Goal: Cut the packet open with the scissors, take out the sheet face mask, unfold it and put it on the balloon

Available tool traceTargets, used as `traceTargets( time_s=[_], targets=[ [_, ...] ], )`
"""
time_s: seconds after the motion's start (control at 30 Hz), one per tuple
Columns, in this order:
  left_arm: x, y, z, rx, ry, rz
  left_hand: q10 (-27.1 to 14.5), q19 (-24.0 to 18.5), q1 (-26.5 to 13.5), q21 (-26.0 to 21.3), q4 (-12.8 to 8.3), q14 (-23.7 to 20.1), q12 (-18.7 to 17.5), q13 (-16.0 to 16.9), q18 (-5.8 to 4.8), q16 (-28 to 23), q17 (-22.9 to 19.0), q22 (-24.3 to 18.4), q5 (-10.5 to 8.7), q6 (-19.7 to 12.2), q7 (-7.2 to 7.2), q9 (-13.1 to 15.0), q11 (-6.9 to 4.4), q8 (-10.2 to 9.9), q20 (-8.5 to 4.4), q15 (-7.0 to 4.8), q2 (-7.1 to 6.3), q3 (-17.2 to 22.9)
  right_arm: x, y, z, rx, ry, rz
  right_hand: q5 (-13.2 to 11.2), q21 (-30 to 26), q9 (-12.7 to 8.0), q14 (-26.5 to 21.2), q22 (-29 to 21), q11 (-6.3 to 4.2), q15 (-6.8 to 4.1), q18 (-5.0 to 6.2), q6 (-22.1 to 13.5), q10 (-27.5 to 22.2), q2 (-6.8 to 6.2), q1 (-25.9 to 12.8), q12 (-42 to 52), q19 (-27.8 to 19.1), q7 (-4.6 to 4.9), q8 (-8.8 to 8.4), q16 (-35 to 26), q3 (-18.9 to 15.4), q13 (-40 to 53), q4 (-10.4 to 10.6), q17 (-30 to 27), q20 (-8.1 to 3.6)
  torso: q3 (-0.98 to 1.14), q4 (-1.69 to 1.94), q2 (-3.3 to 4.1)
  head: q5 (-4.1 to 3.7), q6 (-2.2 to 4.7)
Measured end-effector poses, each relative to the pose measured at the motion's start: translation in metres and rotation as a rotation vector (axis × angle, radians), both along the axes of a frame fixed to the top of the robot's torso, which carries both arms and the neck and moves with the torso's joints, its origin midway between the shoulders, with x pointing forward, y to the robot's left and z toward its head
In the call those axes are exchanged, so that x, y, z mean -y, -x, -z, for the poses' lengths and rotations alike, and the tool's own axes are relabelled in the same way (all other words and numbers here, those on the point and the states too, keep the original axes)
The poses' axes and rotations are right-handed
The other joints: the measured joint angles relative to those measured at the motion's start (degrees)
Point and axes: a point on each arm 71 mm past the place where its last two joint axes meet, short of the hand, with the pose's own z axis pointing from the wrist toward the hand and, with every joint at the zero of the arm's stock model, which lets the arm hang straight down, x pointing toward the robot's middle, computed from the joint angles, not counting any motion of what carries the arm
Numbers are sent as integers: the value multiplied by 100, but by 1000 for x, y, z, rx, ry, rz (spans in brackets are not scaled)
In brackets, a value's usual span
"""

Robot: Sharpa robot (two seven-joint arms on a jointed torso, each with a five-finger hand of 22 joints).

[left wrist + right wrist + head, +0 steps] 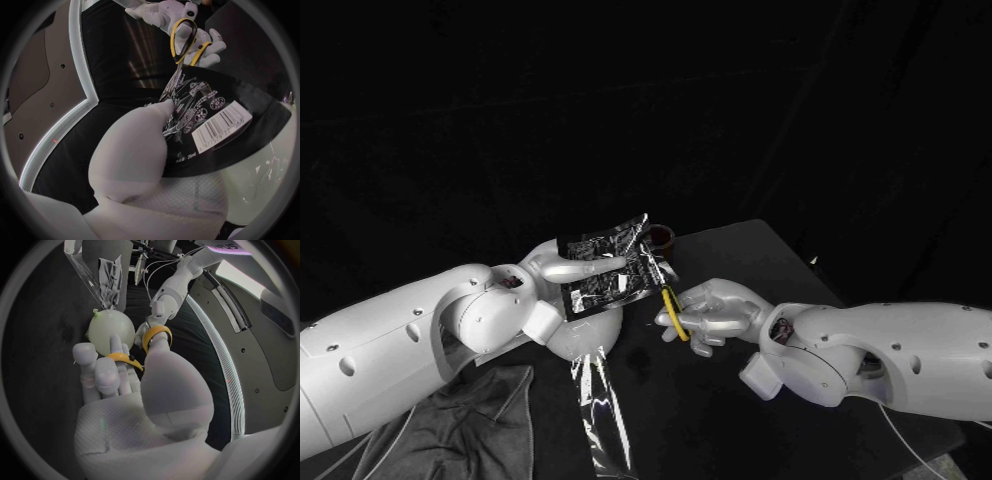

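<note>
Our left hand (563, 268) pinches the packet (610, 265) by one side and holds it up off the table. The free side stands out toward our right hand (715, 315). That hand is partly open, with thumb and fingers through the yellow handles of the scissors (674, 315), with the blades reaching up to the packet's near edge. In the left wrist view the blade tips meet that edge just past our left fingertips. We cannot tell whether they have bitten into the foil yet.

The main risk, as we judge it, is the cut line. The blades sit along a thin strip at the packet's free end rather than close to its printed middle. A cut straying toward the middle could slice the folded mask inside.

The packet is held on one side only. The closing blades may push the loose foil aside or fold it between them instead of shearing it.

A hard closing stroke could also drag the packet out of our left pinch, and it would drop beneath both hands.

Our left fingers lie near the blade path, so a skewed stroke could nick them.

The balloon (111, 327) lies just beyond our right hand's fingertips in the right wrist view. A wide swing of the scissor points that way could puncture it or knock it away.
</note>
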Motion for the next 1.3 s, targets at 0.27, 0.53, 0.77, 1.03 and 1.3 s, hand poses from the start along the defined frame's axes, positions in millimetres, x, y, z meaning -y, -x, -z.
traceTargets(
  time_s=[0.27, 0.53, 0.77, 1.03, 1.3],
  targets=[
    [-1, -1, 0, -5, 3, -9, 22, 0, 0, 0, 0, 1, 0, 0, -34, 0, 11, 0, 0, -22, 17, 120, 20, -15, 0, 1, 0, 0, 3, -1, -2, 9, -3, 9, 0, 364, 12, 235, 209, -150, -206, -87, 372, 435, 288, 289, 94, 316, -233, 107, 42, -201, 153, 2, 286, -211, -1, 0, 0, 10, 1],
    [-2, -2, 1, -15, 10, -27, 40, 0, 0, 0, 0, 1, -1, -2, 20, 0, 12, -6, 0, -29, 9, 124, 3, -32, 0, 2, 0, 0, 4, 0, -3, 16, -6, 13, 0, 365, -4, 261, 219, -215, -220, -92, 412, 518, 318, 318, 94, 336, -233, 107, 42, -372, 174, 20, 275, -231, -1, -1, -2, 17, 31],
    [-4, -3, 2, -24, 15, -44, 41, -1, -1, 0, -1, 9, -3, -4, 22, 0, 11, -6, -12, -30, 9, 156, 3, -24, 0, 11, -1, 1, 4, -1, -4, 19, -8, 17, 0, 169, -132, 142, 114, -49, -39, -107, -43, -46, 321, 320, -377, 176, 12, -205, -16, -662, 45, 53, 19, -117, -1, -2, -2, 13, 58],
    [-4, -3, 2, -30, 21, -45, 41, -1, -2, 0, -32, 9, -7, -5, 20, 0, 19, -6, 0, -32, 8, 156, 2, -19, 0, 12, -3, 32, 4, -1, -4, 13, -10, 16, 1, -762, -292, -622, -378, 425, 407, -75, -971, -1299, -313, -305, -580, -757, 167, -617, -218, -217, -251, 154, -994, 257, -4, -2, -1, 11, 82],
    [-4, -2, 2, -35, 27, -25, 93, 50, -108, 23, -63, 72, -24, -11, 14, 21, 61, -5, 0, -40, 0, 156, -11, -19, -11, -30, -17, 64, 2, -1, -3, 5, -12, 5, 0, -1113, -325, -952, -594, 496, 497, 96, -1173, -1545, -846, -591, -580, -1113, 121, -583, -269, 452, -251, 146, -1454, 393, -1, -6, -1, 15, 90]
  ],
)
